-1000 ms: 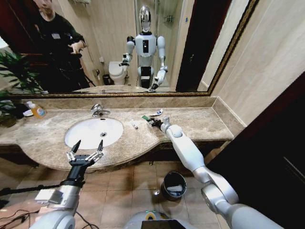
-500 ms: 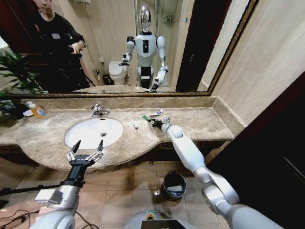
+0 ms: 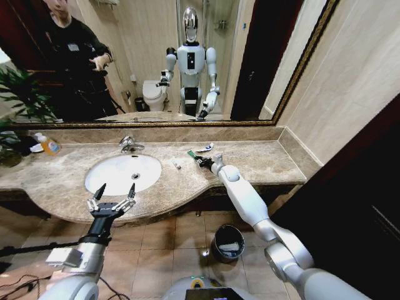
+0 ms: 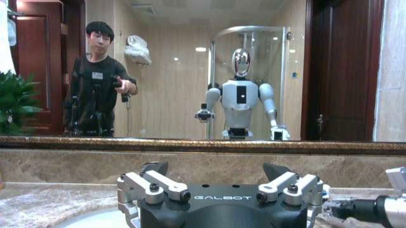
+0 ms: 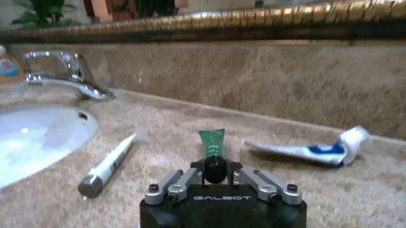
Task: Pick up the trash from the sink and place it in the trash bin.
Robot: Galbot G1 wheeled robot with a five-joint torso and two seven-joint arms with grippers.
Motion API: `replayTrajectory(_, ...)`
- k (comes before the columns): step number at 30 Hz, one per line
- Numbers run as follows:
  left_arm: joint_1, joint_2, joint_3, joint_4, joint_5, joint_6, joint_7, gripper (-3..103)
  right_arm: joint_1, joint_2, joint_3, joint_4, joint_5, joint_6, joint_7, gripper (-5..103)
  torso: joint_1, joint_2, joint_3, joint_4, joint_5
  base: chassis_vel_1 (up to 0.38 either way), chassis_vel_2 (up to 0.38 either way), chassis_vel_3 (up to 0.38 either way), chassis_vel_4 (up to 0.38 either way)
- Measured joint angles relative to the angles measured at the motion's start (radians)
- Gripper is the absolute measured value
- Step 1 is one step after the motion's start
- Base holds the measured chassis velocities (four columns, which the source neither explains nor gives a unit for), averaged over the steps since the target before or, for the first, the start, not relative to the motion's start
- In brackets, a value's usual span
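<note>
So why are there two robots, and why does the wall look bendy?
Head view: the second robot is a reflection in the mirror; the wide lens curves the counter. Left wrist view: the same reflection, facing the left claw. Right wrist view: the green tube in the right claw looks soft.

Illumination: warm indoor, moderately bright, even. Ceiling lamps visible as reflections in mirror (image 4: 190,71). Sink (image 3: 123,172) basin near-overexposed white. Floor under counter (image 3: 262,159) in shadow. Head view: strong wide-angle bending at edges. Right wrist view: soft overall, far wall blurred, glare spots on faucet (image 5: 63,76).
</note>
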Motion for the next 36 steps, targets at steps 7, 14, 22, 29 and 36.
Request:
replayTrajectory(7, 0.000, 0.000, 0.000, 0.000, 0.000, 0.000, 0.000, 100, -0.038, -0.029, 0.000, 0.103, 0.078, -0.010, 0.044, 19, 0.000, 0.000, 0.000, 0.0000, 0.0000, 0.000, 0.000, 0.000, 0.000)
replayTrajectory(14, 0.000, 0.000, 0.000, 0.000, 0.000, 0.000, 0.000, 100, -0.120, -0.064, 0.038, 0.263, 0.155, -0.017, 0.110, 19, 0.000, 0.000, 0.000, 0.0000, 0.0001, 0.000, 0.000, 0.000, 0.000)
replayTrajectory(22, 0.000, 0.000, 0.000, 0.000, 0.000, 0.000, 0.000, 100, -0.292, -0.162, 0.113, 0.526, 0.229, -0.033, 0.168, 19, 0.000, 0.000, 0.000, 0.0000, -0.0001, 0.000, 0.000, 0.000, 0.000)
replayTrajectory(29, 0.000, 0.000, 0.000, 0.000, 0.000, 0.000, 0.000, 100, -0.493, -0.241, 0.208, 0.704, 0.266, -0.029, 0.171, 19, 0.000, 0.000, 0.000, -0.0002, 0.0004, 0.000, 0.000, 0.000, 0.000)
replayTrajectory(36, 0.000, 0.000, 0.000, 0.000, 0.000, 0.000, 0.000, 100, -0.694, -0.276, 0.321, 0.837, 0.261, 0.015, 0.153, 19, 0.000, 0.000, 0.000, 0.0000, 0.0003, 0.000, 0.000, 0.000, 0.000)
